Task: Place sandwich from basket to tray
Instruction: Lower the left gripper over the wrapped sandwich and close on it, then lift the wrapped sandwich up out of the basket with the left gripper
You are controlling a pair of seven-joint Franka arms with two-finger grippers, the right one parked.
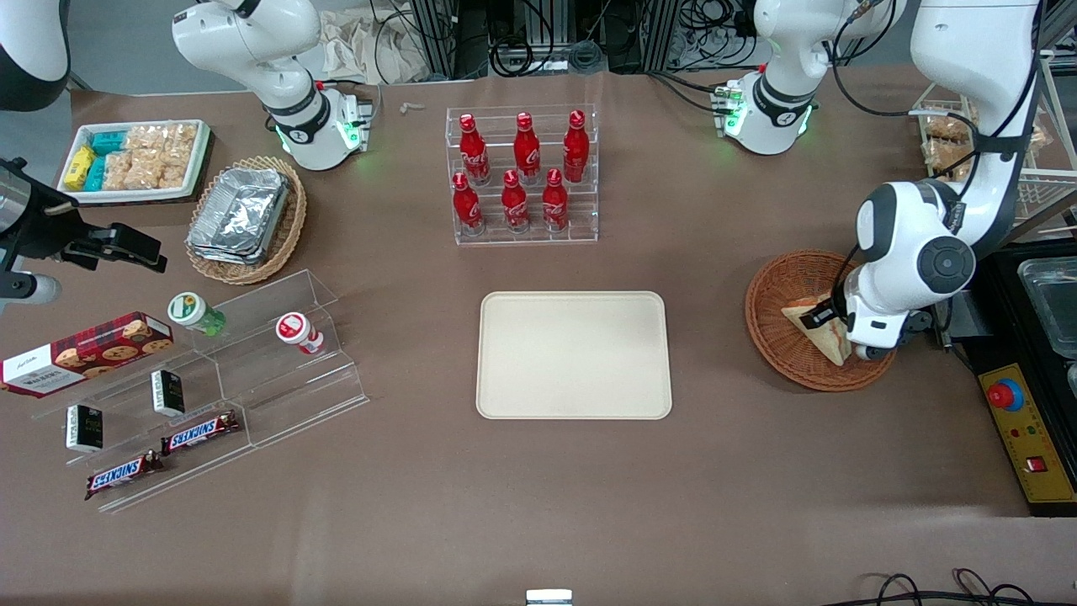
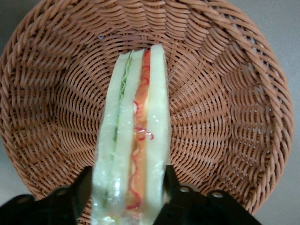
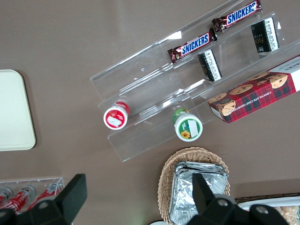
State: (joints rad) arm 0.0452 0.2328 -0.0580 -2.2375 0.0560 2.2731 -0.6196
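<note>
Snickers bars (image 1: 164, 452): two of them, lying on the lowest step of a clear stepped stand (image 1: 252, 379), nearest the front camera, toward the parked arm's end of the table (image 1: 538, 505).
Stand contents: two small dark boxes (image 1: 126, 410) one step up; a red plaid cookie box (image 1: 84, 353) and two round-capped cups, one green (image 1: 195, 312) and one red (image 1: 296, 331), on the upper steps.
Tray (image 1: 574, 354): flat, cream-beige, rounded corners, lying bare in the middle of the table.
Basket (image 1: 791, 295): round, reddish-brown wicker, toward the working arm's end of the table, well apart from the tray.
Sandwich (image 1: 814, 324): pale bread wedge with red and green filling along its cut edge; in the wrist view (image 2: 133, 150) it stands on edge over the woven bottom of the basket (image 2: 225, 108).
Gripper (image 1: 823, 316): low over the basket; the jaws are still fairly wide open, closing on the sandwich, one black finger (image 2: 79, 190) at each bread face.
Sandwich contact: whether it rests on the basket bottom or is lifted just clear, I cannot tell.
Bottle rack (image 1: 522, 175): clear two-tier rack, farther from the front camera than the tray, holding six red cola bottles (image 1: 514, 199) upright.
Tan wicker basket (image 1: 286, 227): paler, holds stacked foil containers (image 1: 240, 212), toward the parked arm's end.
White tray (image 1: 135, 195): beside the tan basket, filled with snack packets (image 1: 147, 156).
Control box (image 1: 1028, 433): yellow panel with a red button, at the table edge on the working arm's end.
</note>
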